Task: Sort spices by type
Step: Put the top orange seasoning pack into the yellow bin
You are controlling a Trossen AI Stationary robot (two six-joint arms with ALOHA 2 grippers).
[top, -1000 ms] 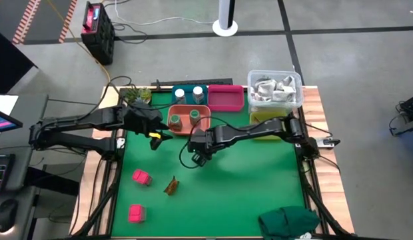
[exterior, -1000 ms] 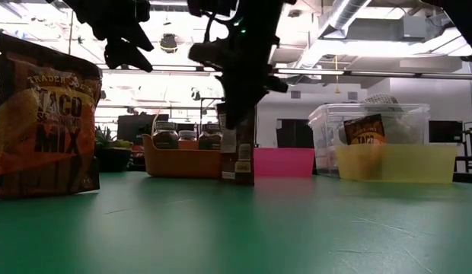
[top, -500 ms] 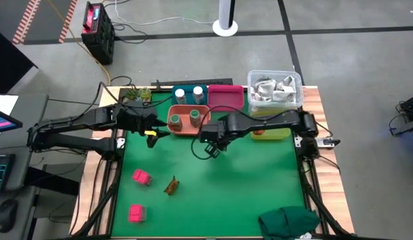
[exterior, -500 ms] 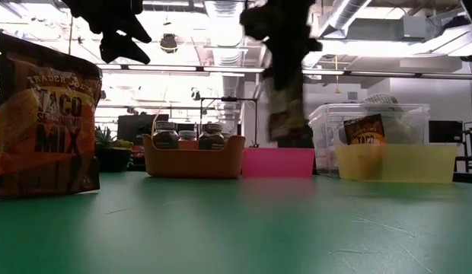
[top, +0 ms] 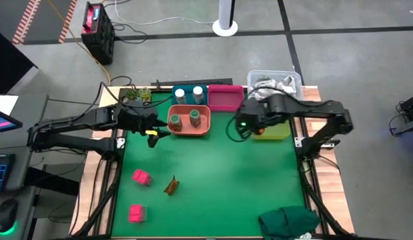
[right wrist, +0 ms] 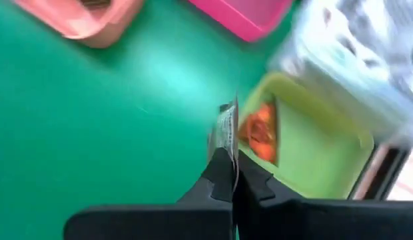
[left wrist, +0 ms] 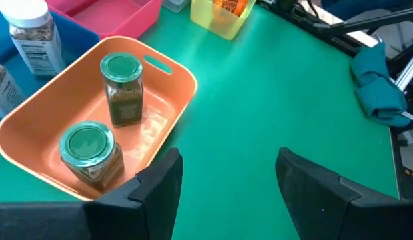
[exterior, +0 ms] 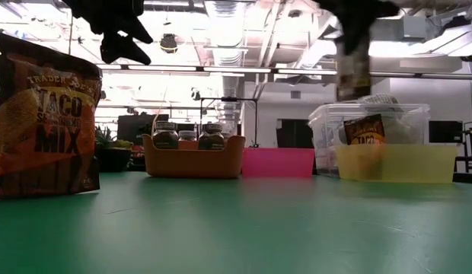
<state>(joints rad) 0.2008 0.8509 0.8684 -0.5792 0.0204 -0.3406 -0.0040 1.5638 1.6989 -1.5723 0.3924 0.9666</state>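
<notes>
Right gripper (right wrist: 228,175) hangs raised at the near-left edge of the yellow bin (top: 276,132), arm folded back, fingers clenched on a sachet (right wrist: 226,131) held edge-on. Left gripper (left wrist: 226,183) hovers beside the orange tray (left wrist: 173,70), fingers spread, empty.

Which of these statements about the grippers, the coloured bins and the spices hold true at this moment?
1. The right gripper pinches a brown-orange sachet above the yellow bin. True.
2. The orange tray holds two green-lidded jars. True.
3. The left gripper grips a jar. False: it is open and empty.
4. Both pink blocks lie in the pink bin. False: they lie on the green mat.
</notes>
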